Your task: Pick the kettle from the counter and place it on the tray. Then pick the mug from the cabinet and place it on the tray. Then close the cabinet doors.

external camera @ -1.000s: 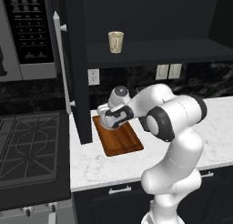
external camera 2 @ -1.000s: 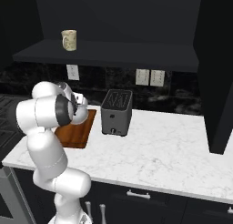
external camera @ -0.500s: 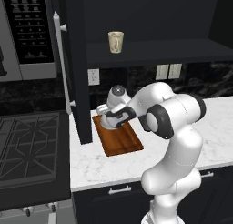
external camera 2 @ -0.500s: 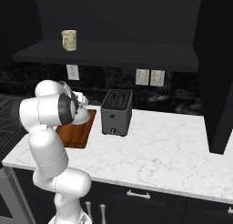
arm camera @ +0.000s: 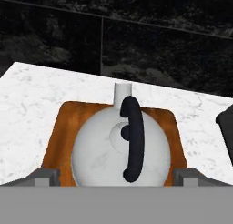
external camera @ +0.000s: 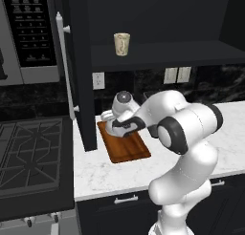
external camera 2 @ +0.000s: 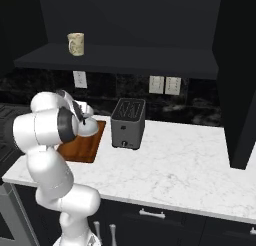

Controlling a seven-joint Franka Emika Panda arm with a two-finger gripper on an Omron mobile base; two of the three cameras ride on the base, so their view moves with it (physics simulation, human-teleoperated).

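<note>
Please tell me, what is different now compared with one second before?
The gripper has opened and let go of the kettle, which now sits on the tray with a finger apart on either side. The arm barely moved. The mug stays on the cabinet shelf, doors open.

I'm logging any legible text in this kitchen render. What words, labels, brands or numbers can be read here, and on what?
None can be read.
Microwave: rows of pale marks on its control panel, too small and blurred to read.
Mug: a faint darker pattern, no letters.
Kettle, toaster, tray: no text visible.
</note>
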